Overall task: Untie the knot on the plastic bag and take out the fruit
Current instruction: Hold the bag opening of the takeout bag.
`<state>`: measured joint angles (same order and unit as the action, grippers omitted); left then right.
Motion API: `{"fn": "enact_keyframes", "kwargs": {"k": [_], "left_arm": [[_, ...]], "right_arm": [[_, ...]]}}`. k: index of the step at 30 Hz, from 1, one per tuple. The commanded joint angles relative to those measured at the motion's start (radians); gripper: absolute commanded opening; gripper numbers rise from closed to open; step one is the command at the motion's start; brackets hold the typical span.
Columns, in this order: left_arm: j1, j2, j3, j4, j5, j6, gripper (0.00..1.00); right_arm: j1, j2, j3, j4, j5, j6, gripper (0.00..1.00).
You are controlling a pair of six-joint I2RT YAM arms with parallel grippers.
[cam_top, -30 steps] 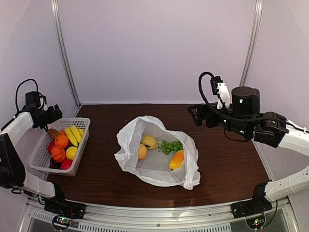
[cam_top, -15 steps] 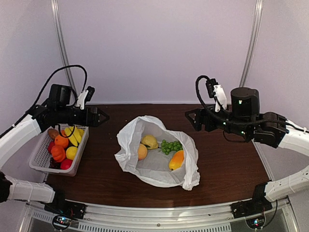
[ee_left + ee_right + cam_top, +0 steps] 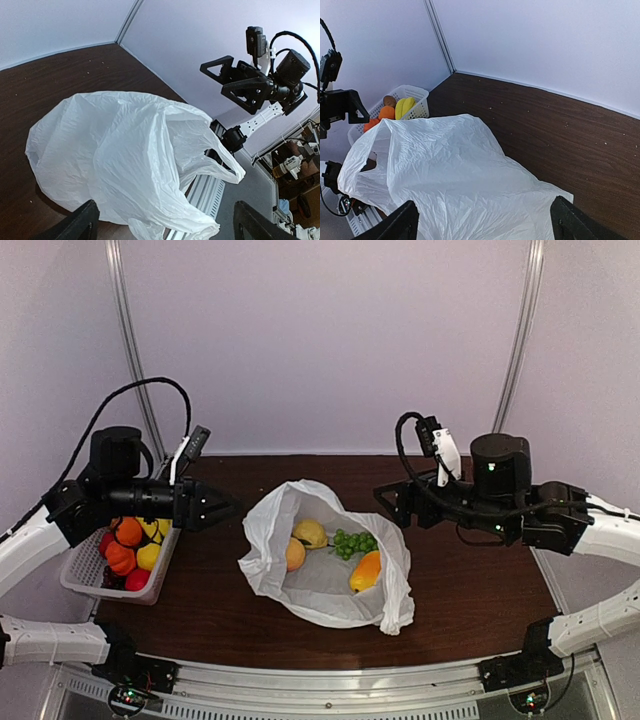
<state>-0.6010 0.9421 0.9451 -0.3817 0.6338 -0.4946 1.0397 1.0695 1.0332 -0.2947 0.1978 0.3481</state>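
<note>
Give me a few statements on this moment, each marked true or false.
1. The bag is untied, its mouth open. True.
2. The basket holds fruit. True.
3. The grapes lie in the basket. False: they lie in the bag.
4. The left gripper grips the mango. False: it is open and empty, and the mango lies in the bag.
5. The right gripper is open. True.

One bag (image 3: 325, 605) holds four fruits: one lemon (image 3: 310, 532), one peach (image 3: 294, 554), one grape bunch (image 3: 353, 541), one mango (image 3: 365, 571). Left of the bag, one basket (image 3: 95, 590) shows two orange fruits (image 3: 120, 558), two yellow fruits (image 3: 148, 556), one red apple (image 3: 137, 580); the rest is hidden.
</note>
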Motion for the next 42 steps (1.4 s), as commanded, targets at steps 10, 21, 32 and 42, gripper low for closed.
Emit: {"fn": "enact_keyframes", "kwargs": {"k": [10,21,32,42], "left_arm": [[-0.040,0.029,-0.060,0.022,-0.009,-0.021,0.97],[-0.077,0.092,-0.132,0.129,-0.045,-0.067,0.97],[-0.088,0.128,-0.148,0.216,-0.034,-0.094,0.49],[-0.088,0.100,-0.165,0.227,-0.039,-0.108,0.12]], "right_arm": [[0.084,0.002,0.019,0.014,-0.013,-0.013,0.84],[0.142,0.020,0.035,0.041,-0.020,-0.026,0.83],[0.184,0.034,0.060,0.043,-0.056,-0.036,0.81],[0.282,0.085,0.099,0.045,-0.078,-0.045,0.70]]}}
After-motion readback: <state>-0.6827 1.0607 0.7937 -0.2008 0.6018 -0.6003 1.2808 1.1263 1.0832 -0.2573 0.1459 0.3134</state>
